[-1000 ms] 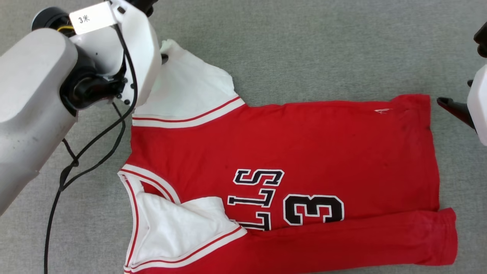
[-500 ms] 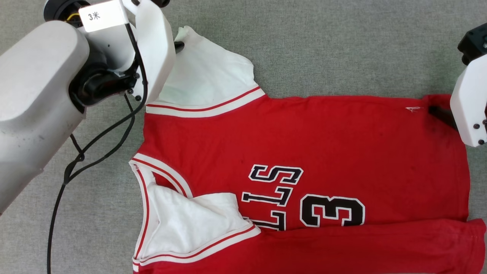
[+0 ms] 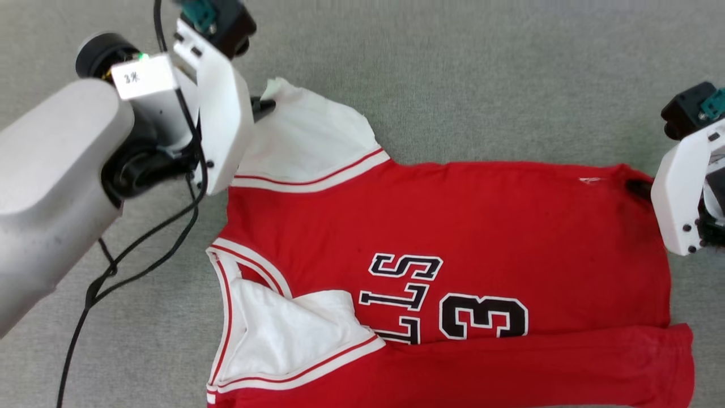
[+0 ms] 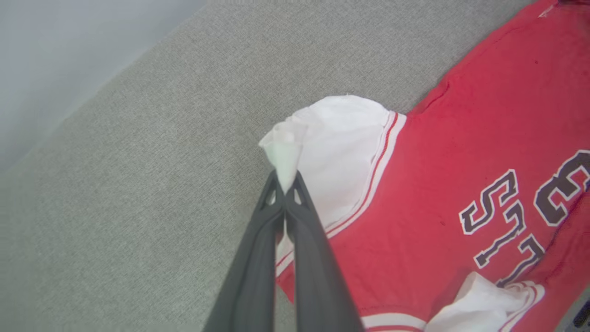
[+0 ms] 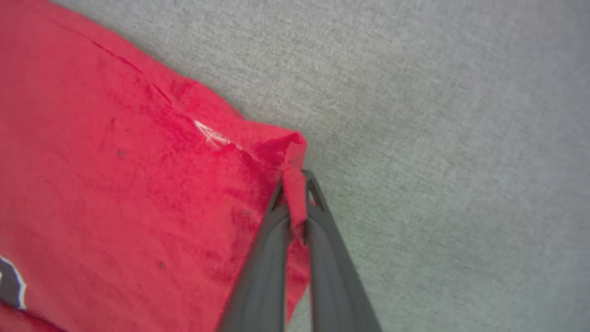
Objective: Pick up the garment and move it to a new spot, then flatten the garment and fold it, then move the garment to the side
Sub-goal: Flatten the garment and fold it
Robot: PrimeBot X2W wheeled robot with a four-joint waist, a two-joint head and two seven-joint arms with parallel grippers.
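Red with white trim, one jersey [image 3: 453,226] lies spread on a grey woven surface [image 3: 481,73], neck toward the robot's left and hem toward its right. Two grippers hold it at opposite far corners. The left gripper [image 4: 286,182] has its two dark fingers [image 4: 258,258] pressed together on the tip of one white sleeve [image 4: 341,147], drawing that corner into a small peak. The right gripper [image 5: 295,186] pinches the hem's far corner, where the red cloth is bunched. A second white sleeve [image 3: 294,334] lies folded onto the chest. The near side is turned over in one long red band that covers part of the black lettering [image 3: 396,298] beside a single numeral 3 [image 3: 484,317].
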